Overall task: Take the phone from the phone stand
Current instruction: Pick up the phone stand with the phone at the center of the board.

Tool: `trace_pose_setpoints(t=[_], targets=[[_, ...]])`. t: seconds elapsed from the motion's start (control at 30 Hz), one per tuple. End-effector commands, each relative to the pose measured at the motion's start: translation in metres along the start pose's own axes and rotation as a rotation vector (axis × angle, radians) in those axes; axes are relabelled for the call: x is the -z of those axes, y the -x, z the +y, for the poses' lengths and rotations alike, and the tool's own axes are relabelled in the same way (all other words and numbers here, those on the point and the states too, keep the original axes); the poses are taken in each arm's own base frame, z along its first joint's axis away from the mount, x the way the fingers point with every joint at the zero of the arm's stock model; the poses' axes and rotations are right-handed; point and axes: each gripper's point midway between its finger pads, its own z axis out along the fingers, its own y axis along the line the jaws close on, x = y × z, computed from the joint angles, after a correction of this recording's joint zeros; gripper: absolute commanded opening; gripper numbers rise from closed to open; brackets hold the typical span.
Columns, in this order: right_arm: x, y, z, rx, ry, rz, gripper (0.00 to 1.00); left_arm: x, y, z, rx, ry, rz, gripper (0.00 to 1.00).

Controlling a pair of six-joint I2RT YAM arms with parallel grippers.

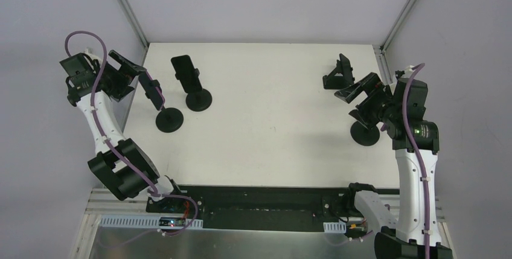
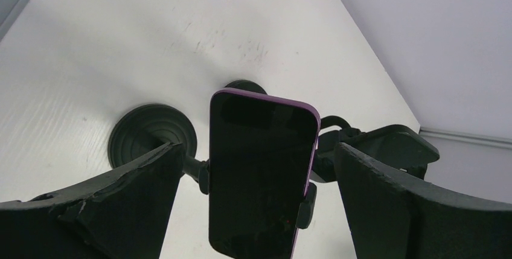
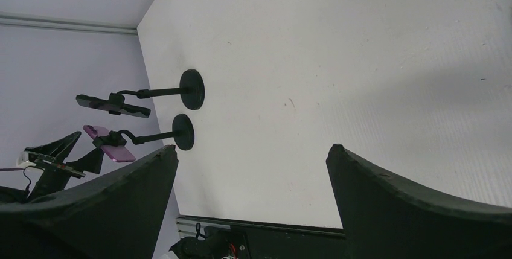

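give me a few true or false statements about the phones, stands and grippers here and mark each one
1. The purple phone sits clamped in its stand. True.
2. The left gripper is shut on the purple phone. False: it is open, with the phone between its jaws and a gap on both sides.
3. The right gripper holds a phone. False: it is open, with nothing between its jaws.
4. A black phone sits on a second stand beside the purple phone's stand. True.
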Motion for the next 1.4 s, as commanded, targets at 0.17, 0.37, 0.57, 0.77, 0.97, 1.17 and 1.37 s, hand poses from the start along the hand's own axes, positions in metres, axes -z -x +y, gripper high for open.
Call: trace_pose_setpoints(t=[0.17,0.37,0.57,0.77,0.97,1.17,1.37], targets=[[-0.002,0.000,0.001,0.006,0.009,0.010,0.99,-0.015,0.018,-0.027,-0.009,-0.216,-0.104,1.00],[-0.002,0.001,0.002,0.008,0.010,0.009,0.99,-0.027,0.014,-0.013,0.006,-0.188,-0.084,1.00],[-0.002,0.000,0.003,0.005,0.017,0.017,0.99,-0.037,0.013,-0.009,0.009,-0.196,-0.055,1.00],[-0.001,-0.001,0.006,-0.003,0.027,0.021,0.99,-0.045,0.007,-0.002,0.018,-0.187,-0.031,1.00],[-0.001,-0.001,0.006,-0.006,0.027,0.022,0.99,-0.050,-0.002,-0.009,0.008,-0.203,-0.003,1.00],[-0.001,-0.002,0.005,-0.007,0.027,0.022,0.99,-0.043,-0.016,-0.009,-0.009,-0.203,0.003,1.00],[-0.001,-0.003,0.004,-0.005,0.027,0.022,0.99,-0.038,-0.022,-0.011,-0.004,-0.214,0.008,1.00]])
